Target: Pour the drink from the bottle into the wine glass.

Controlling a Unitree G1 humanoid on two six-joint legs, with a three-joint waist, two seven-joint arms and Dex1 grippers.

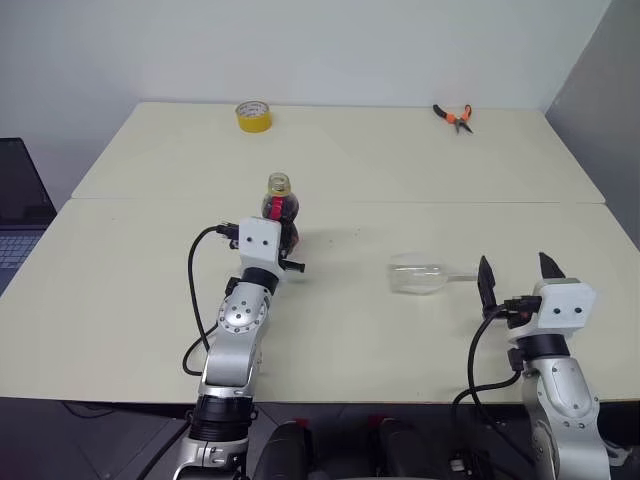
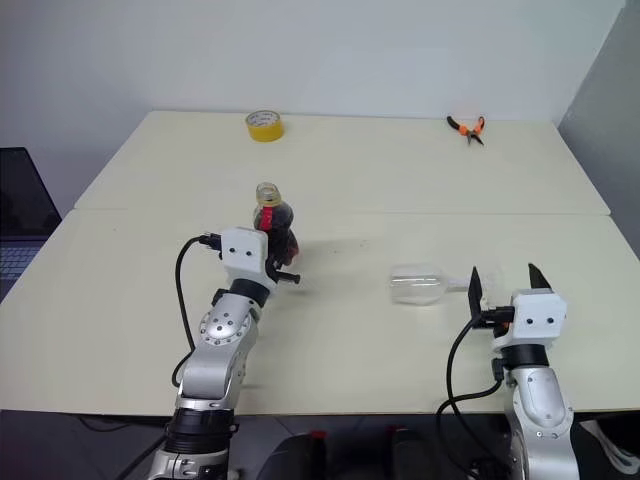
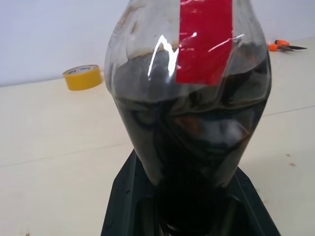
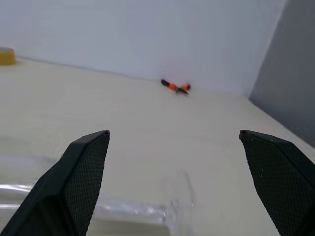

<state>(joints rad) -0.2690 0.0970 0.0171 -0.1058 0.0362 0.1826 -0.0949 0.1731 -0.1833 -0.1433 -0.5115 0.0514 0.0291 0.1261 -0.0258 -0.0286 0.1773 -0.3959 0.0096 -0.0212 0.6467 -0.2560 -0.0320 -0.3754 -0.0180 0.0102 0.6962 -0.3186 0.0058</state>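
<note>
Currently the left gripper (image 1: pixel 283 232) has its fingers closed around the bottle (image 1: pixel 280 206), holding it upright near the middle of the desk (image 1: pixel 140 290). Open mouth is at the top, red label strip faces the wrist camera, and the drink (image 3: pixel 197 142) fills the bulbous lower part, dark and nearly black. Can't tell whether the bottle base touches the desk.

The wine glass (image 1: pixel 420 277) is lying on its side on the desk, bowl toward the robot's left, stem pointing at the right gripper (image 1: pixel 515 270). Glass looks empty. The right fingers (image 4: pixel 83 172) are spread wide with nothing between them; the gripper sits just beside the foot end of the glass, not gripping it. In the right wrist view the clear stem and foot show low between the two fingers.

At the far edge of the desk: a yellow tape roll (image 1: pixel 253 116) on the left, orange-handled pliers (image 1: pixel 455 116) on the right. A laptop (image 1: pixel 20 215) sits off the desk's left edge.
</note>
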